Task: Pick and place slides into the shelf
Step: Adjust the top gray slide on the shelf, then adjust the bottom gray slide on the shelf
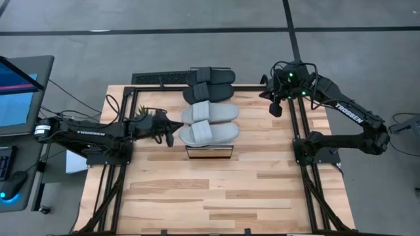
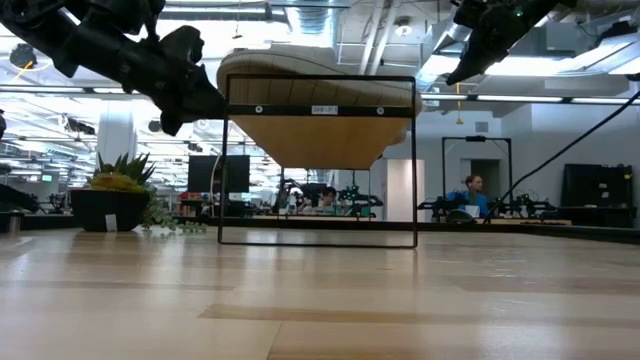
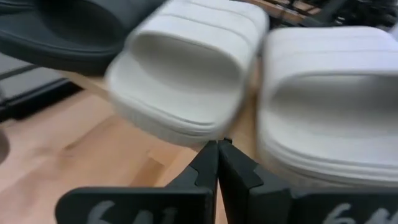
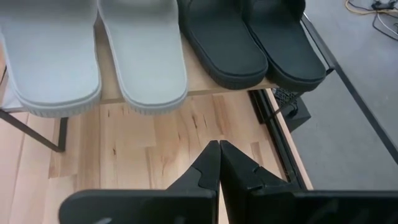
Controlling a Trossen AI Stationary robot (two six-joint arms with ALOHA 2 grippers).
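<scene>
Plainly, "TROSSEN" reads white on both arms, whose left tool (image 1: 172, 136) and right tool (image 1: 275, 108) sit pinched closed, empty, flanking the slides (image 1: 209, 122) on the shelf (image 1: 209, 152).

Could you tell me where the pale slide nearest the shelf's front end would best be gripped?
Probably by the edge of its wide strap, coming from above: it arches clear of the sole. The left gripper, shut, sits beside that slide.

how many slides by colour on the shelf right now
black slides: 2
pale grey slides: 2
total: 4, all lying side by side on the shelf
</scene>
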